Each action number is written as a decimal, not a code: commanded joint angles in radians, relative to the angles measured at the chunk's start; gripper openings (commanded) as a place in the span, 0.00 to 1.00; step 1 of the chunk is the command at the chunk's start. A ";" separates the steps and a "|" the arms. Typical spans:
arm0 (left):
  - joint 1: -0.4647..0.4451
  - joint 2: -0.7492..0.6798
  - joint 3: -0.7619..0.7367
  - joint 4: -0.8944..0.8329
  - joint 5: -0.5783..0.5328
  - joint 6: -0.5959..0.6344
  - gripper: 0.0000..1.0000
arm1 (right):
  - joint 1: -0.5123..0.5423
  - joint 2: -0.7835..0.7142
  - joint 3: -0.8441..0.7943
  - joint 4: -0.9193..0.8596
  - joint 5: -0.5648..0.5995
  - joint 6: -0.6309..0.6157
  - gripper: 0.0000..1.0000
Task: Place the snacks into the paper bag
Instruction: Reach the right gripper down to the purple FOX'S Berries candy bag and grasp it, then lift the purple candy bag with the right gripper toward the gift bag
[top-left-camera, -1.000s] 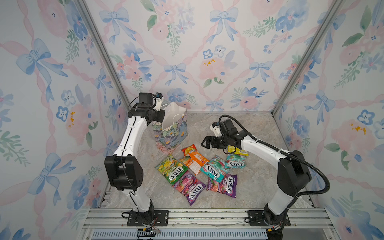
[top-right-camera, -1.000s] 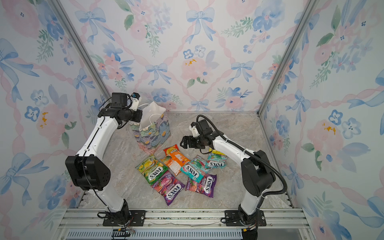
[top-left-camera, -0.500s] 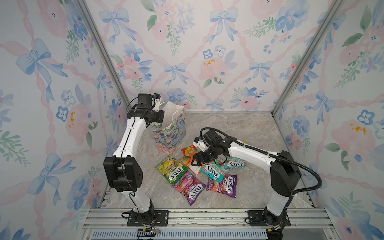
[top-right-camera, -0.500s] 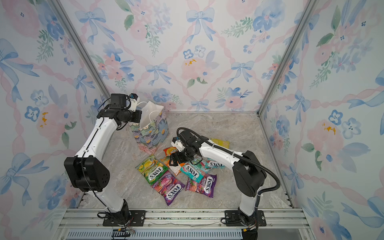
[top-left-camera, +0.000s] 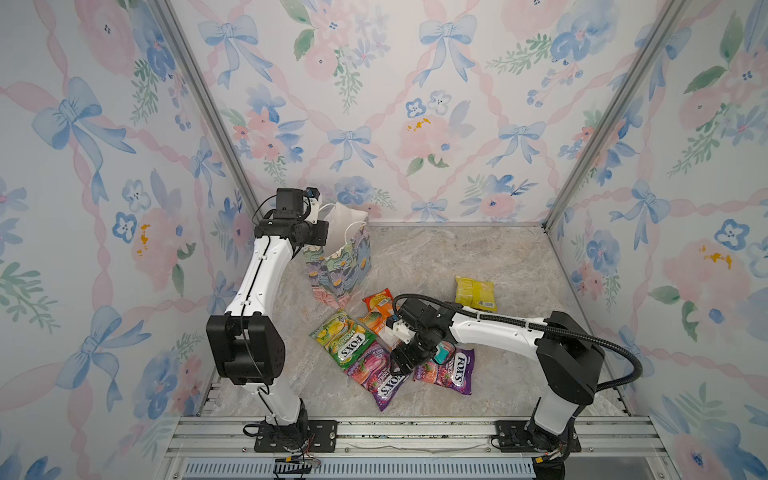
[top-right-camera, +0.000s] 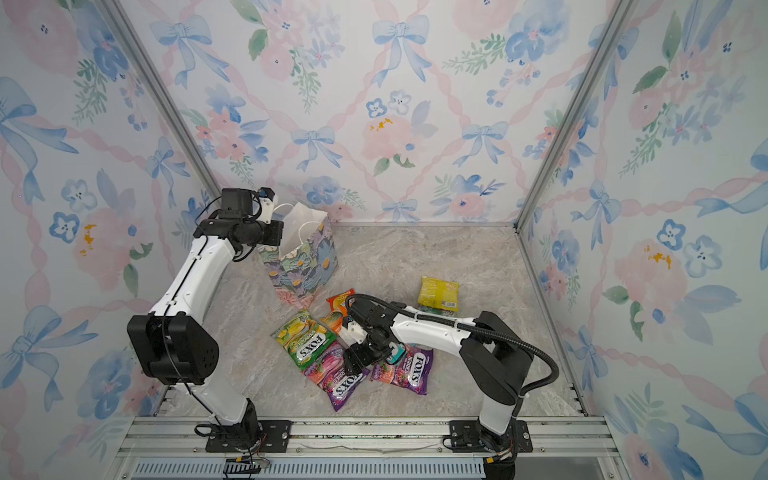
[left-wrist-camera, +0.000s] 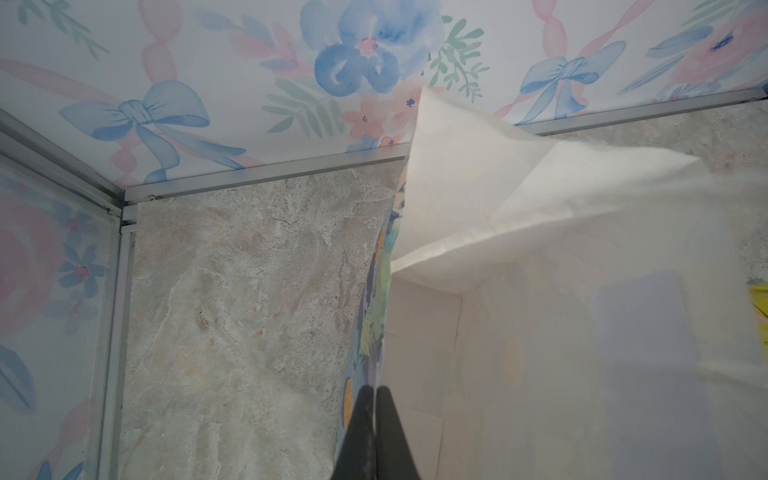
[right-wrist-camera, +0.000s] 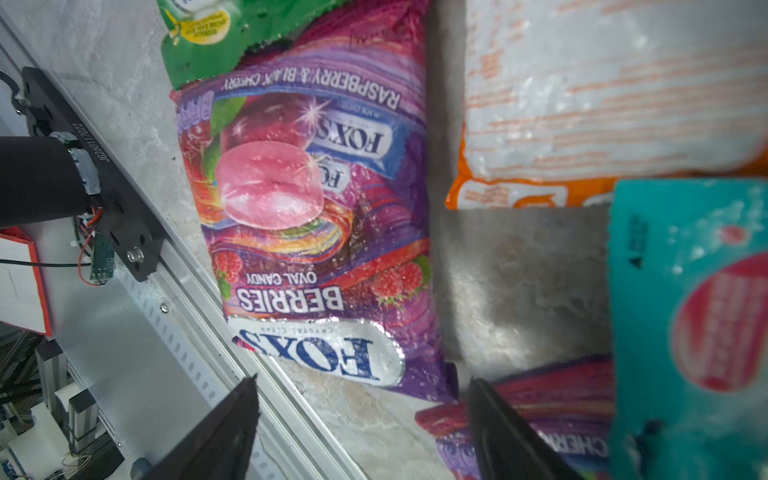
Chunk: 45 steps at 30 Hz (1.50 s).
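Note:
The flowered paper bag stands at the back left in both top views, mouth open and white inside. My left gripper is shut on its near wall at the rim. Snacks lie in a loose pile in front of it: green, purple, a second purple packet, orange and teal. A yellow bag lies apart to the right. My right gripper hangs open low over the pile, between the two purple packets, holding nothing.
The floor is marbled grey stone, closed in by flower-papered walls at the back and both sides. An aluminium rail with both arm bases runs along the front edge, close to the purple packets.
My right arm has swung from the back right, near the yellow bag, forward and down over the pile, its jaws narrowing a little. My left gripper has closed fully on the bag's rim.

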 joint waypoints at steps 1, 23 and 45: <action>0.007 -0.021 -0.026 -0.028 -0.008 -0.019 0.00 | 0.002 0.028 0.002 0.017 0.018 -0.010 0.81; 0.007 -0.036 -0.037 -0.026 0.019 -0.024 0.00 | 0.022 0.123 0.024 0.131 -0.012 0.050 0.24; 0.007 -0.046 -0.035 -0.024 0.062 -0.031 0.00 | -0.066 -0.187 0.166 0.017 -0.054 0.107 0.00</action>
